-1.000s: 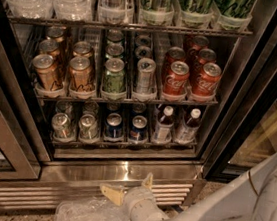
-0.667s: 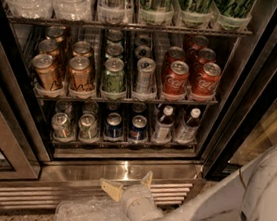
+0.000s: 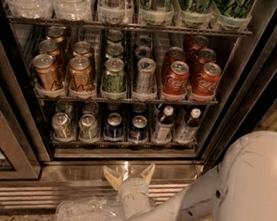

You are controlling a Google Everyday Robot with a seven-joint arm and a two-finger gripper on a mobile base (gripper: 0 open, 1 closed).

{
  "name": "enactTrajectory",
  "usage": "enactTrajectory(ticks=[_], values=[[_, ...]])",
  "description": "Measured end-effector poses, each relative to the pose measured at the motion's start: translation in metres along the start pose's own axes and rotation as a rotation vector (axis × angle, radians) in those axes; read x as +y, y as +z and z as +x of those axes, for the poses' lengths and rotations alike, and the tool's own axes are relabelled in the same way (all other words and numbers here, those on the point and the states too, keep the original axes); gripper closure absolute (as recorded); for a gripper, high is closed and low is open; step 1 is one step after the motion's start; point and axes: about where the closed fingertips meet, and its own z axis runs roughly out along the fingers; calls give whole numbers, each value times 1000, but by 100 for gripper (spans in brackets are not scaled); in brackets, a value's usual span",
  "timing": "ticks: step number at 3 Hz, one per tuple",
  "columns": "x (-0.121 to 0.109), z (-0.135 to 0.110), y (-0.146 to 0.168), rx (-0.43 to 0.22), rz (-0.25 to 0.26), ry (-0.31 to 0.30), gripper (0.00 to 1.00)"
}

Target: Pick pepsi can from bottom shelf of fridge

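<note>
Sitting low with its fingers (image 3: 112, 178) spread wide and empty, the gripper (image 3: 129, 176) has the upright pepsi can (image 3: 138, 128) straight above and ahead, on the bottom shelf (image 3: 123, 149).

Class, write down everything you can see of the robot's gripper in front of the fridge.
The gripper sits at the end of a white, scuffed arm reaching in from the lower right. Its two pale cream fingers, plastic by their look, point up towards the fridge and spread in a V, open and holding nothing. It hangs low, in front of the steel sill beneath the bottom shelf, roughly below the right-hand dark blue can. Whether it touches the sill cannot be told.
</note>
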Motion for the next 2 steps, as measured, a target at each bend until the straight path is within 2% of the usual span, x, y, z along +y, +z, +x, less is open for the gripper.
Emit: enactTrajectory(ticks=[2], values=[[-10,-15,23,-127,115,-91,0]])
